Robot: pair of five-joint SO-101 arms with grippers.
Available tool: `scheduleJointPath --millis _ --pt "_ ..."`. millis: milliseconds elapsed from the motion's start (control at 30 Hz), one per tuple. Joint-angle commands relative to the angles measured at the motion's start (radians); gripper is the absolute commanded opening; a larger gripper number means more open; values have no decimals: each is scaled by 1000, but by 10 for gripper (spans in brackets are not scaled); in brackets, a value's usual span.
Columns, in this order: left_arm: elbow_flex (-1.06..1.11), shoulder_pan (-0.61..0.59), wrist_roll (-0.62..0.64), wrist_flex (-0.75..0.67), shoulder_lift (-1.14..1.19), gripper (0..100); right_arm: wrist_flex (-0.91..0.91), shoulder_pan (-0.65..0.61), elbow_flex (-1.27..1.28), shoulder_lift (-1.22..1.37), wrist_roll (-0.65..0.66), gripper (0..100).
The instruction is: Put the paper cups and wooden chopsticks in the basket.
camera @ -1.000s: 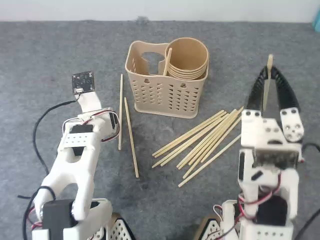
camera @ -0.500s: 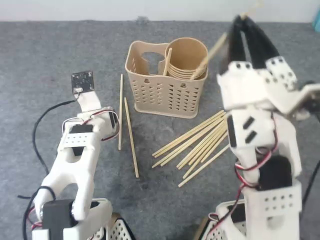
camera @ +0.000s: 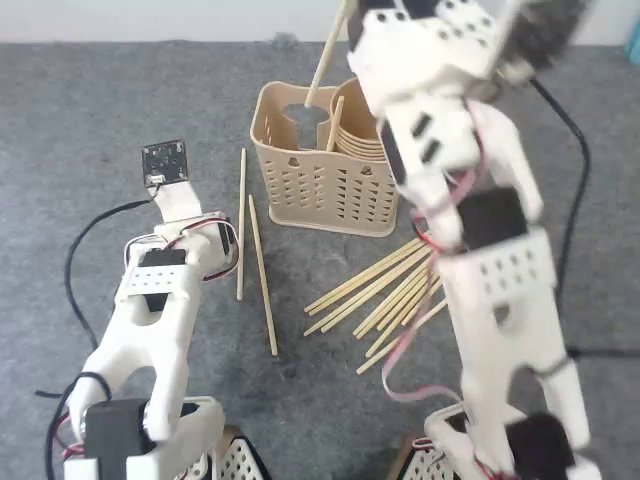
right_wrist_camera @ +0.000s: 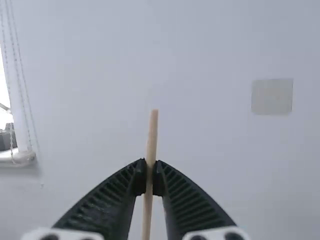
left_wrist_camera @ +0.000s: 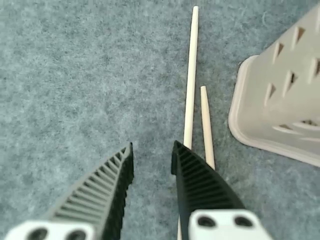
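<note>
The left arm (camera: 150,330) lies low over the grey mat (camera: 100,100) at the near left. Its wrist view looks down between the black fingers of the left gripper (left_wrist_camera: 152,147), which are spread apart and hold nothing. They hover just above a pair of chopsticks (camera: 241,220) lying on the mat. One finger covers a middle stretch of the longer stick.

These two sticks lie side by side just to the left of the basket (camera: 300,190), close to its corner but apart from it.

To the right of them, in front of the basket, a loose heap of chopsticks (camera: 365,285) fans out across the mat. Part of it is hidden behind the right arm (camera: 490,270), which stands tall from the near right and leans over the basket.

The basket stands upright in the middle of the mat, split into two compartments. The paper cups (camera: 352,135) sit stacked in the right one, half covered by the arm. A leaning chopstick (camera: 335,122) rests against the divider beside them.

Farthest off, the right gripper (right_wrist_camera: 150,172) is clamped on a held chopstick (right_wrist_camera: 151,135), pinched between its fingertips with a short end poking out past them toward the pale wall (right_wrist_camera: 225,50). From above, this stick slants down, and its lower tip is over the mouth of the left compartment. Whether it touches the basket cannot be made out.
</note>
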Motion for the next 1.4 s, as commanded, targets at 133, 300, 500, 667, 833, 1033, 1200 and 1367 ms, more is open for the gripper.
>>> scheduleJointPath --millis 133,300,500,667,833,1033,1200,1367 --pt "-27 -6 3 -29 -3 123 104 -10 11 97 -17 69" --pt "-27 -6 3 -31 -3 123 110 -10 54 99 -17 124" --pt "-27 -6 3 -31 -3 123 206 -7 55 -104 -14 123" --pt "-27 -6 3 -31 -3 123 582 -4 60 -314 -15 123" --pt "-28 -6 3 -31 -3 123 1007 44 60 -435 -11 123" --pt "-30 -5 3 -31 -2 123 1319 222 143 -444 3 125" --pt "-35 -2 5 -31 0 123 1293 414 491 -444 129 123" --pt "-139 -3 11 25 123 122 995 522 941 -444 187 122"
